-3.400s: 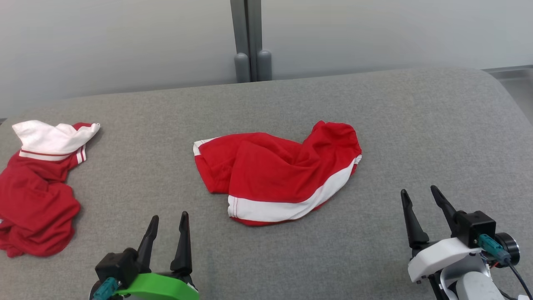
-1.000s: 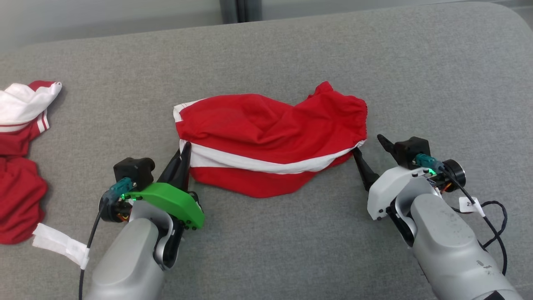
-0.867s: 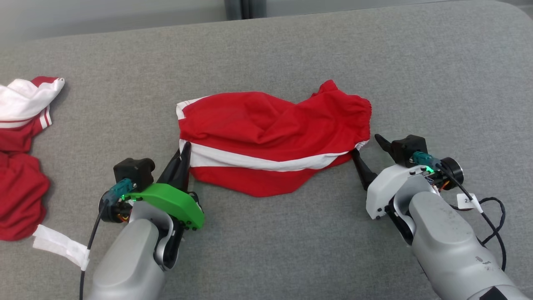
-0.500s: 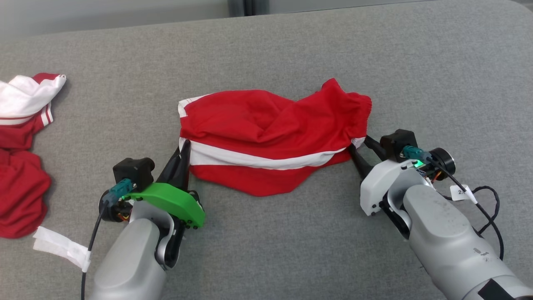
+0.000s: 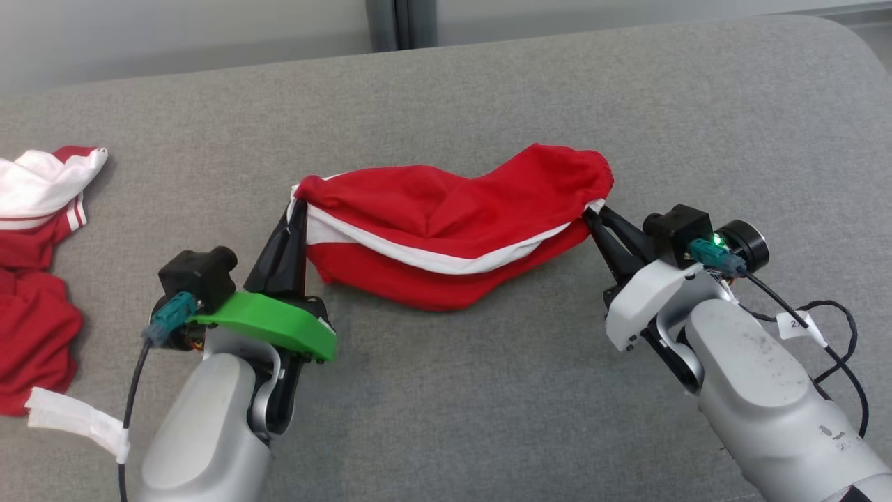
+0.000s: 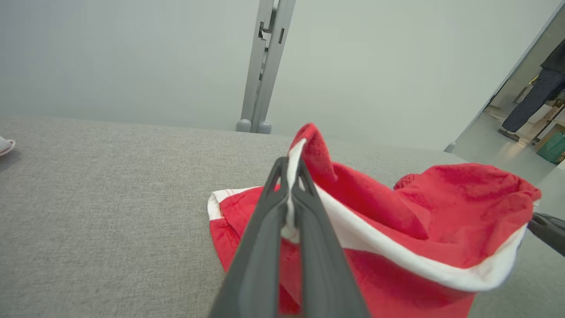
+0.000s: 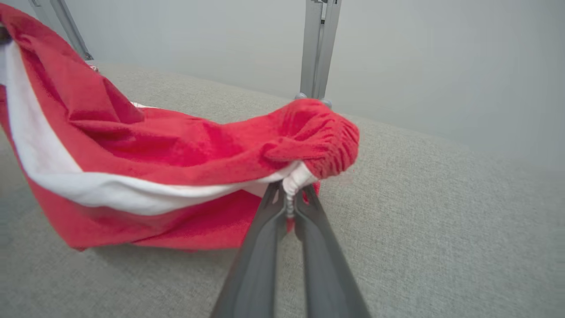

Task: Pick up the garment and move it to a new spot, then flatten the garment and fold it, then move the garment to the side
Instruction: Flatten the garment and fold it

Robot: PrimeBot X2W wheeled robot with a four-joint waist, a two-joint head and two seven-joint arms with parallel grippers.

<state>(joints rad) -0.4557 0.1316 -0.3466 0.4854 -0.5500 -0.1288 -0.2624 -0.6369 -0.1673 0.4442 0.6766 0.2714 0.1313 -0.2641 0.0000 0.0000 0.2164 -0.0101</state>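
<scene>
Pinched shut, the left gripper (image 5: 297,209) holds the white-striped left end of the garment (image 5: 446,223). The right gripper (image 5: 592,216) is likewise closed on the white band at its right end, just under the gathered red edge. Both ends are raised. The red cloth sags between them, and its lower fold lies on the surface (image 5: 488,390) at about the middle.

That surface is a broad pad of grey woven fabric. It rounds off at the far right corner and looks flat and unwrinkled around the cloth. A second garment (image 5: 35,230), red and white, lies crumpled at its left edge, well apart from the held one.

Behind the pad stands a plain pale grey wall (image 5: 209,28), split by a grey upright post (image 5: 390,24) with two rounded feet at its base. In the left wrist view a doorway (image 6: 507,115) opens at the right, where a person's legs (image 6: 529,101) stand on a shiny floor.
</scene>
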